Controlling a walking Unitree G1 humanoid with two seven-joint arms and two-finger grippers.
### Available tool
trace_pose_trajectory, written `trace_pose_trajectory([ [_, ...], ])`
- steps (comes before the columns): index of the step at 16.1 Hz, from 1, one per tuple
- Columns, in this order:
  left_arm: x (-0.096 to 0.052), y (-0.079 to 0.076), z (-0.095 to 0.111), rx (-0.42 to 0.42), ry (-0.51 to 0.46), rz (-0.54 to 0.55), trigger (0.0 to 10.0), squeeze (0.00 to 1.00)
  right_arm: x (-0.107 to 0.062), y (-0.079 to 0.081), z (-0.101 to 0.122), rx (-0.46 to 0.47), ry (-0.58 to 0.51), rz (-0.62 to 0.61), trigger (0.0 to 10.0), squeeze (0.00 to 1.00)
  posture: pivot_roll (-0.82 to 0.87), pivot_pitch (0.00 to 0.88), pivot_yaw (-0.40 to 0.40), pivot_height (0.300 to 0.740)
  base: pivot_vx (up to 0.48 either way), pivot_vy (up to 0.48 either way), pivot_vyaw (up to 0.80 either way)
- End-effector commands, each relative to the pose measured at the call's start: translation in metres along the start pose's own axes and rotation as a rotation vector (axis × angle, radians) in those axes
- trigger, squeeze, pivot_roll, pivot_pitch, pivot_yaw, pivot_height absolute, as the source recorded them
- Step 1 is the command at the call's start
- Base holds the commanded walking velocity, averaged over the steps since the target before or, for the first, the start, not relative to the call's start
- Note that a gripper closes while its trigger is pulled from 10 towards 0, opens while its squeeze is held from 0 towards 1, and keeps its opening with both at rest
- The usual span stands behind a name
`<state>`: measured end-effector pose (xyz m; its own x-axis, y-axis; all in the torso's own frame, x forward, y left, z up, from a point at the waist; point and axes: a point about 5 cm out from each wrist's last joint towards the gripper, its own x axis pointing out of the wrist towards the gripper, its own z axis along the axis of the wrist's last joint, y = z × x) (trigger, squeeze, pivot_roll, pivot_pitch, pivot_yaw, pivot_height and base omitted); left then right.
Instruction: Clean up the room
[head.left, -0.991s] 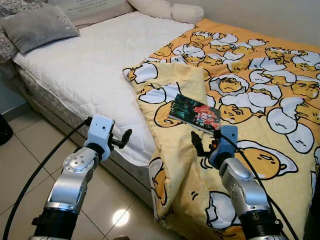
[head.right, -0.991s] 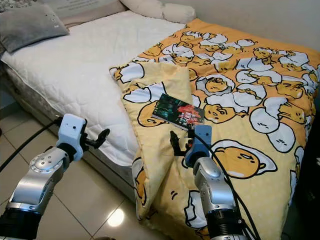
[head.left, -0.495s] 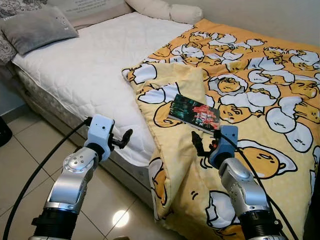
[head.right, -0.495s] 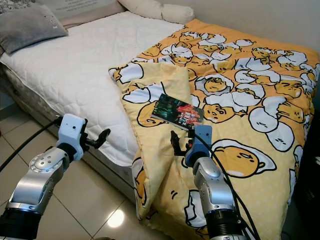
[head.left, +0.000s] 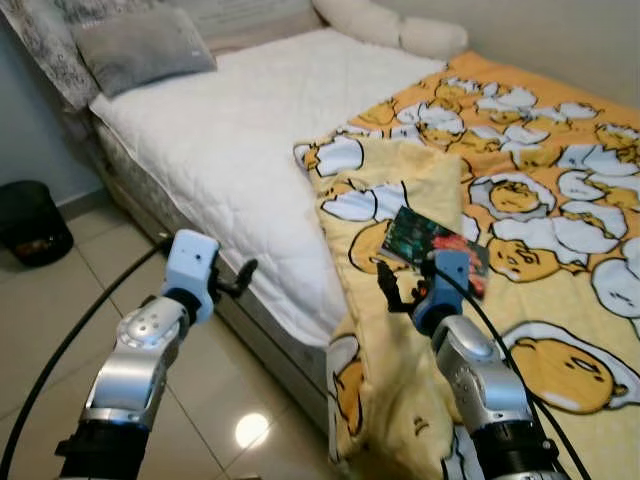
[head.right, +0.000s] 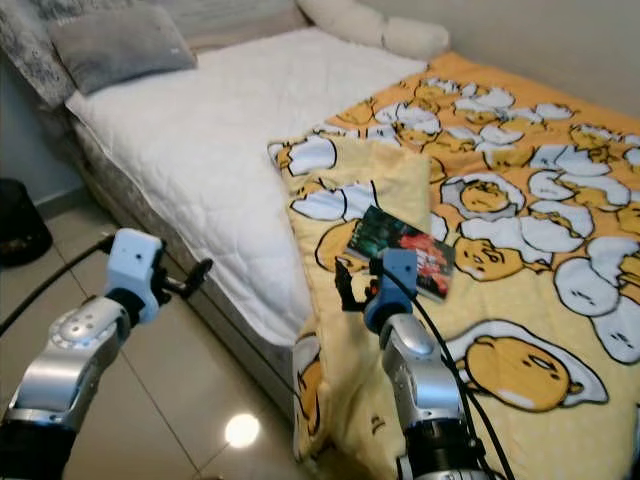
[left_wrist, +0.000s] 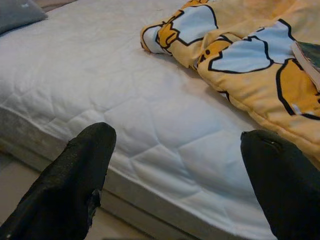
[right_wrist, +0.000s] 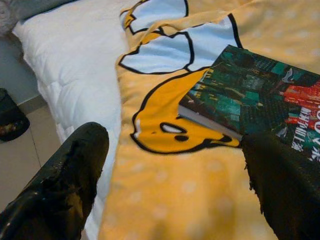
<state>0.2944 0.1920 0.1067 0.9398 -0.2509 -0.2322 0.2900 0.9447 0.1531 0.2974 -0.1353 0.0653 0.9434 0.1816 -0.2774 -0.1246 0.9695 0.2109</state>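
Lying flat on the yellow egg-print quilt at center right, the book looks light, stiff, slick-covered; grip its near edge. Right gripper hovers just before it, jaws apart; left gripper also open.

So the book sits on the blanket, which covers the bed's right half. Pillow is at the far left end, bin on the floor left of the bed.

Open left claw over white mattress, beside yellow quilt.
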Motion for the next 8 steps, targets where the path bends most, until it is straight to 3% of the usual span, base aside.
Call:
trace_pose_trajectory([
  [1,0.0028,-0.0046,0.0053,0.000,-0.017,-0.018,10.0,0.00,-0.0004,-0.0070,0.0065,-0.004,-0.017,-0.028,10.0,0.00,-0.01,0.000,0.003,0.740,0.319,0.000,0.00],
  [3,0.0035,-0.0039,0.0053,0.010,-0.014,-0.008,10.0,0.00,0.0000,-0.0074,0.0068,-0.008,-0.017,-0.031,10.0,0.00,-0.01,0.000,0.003,0.740,0.287,0.000,0.00],
  [8,0.0053,-0.0043,0.0047,0.024,-0.006,0.001,10.0,0.00,0.0008,-0.0082,0.0061,-0.005,-0.009,-0.037,10.0,0.00,-0.01,0.000,0.004,0.740,0.000,0.000,0.00],
])
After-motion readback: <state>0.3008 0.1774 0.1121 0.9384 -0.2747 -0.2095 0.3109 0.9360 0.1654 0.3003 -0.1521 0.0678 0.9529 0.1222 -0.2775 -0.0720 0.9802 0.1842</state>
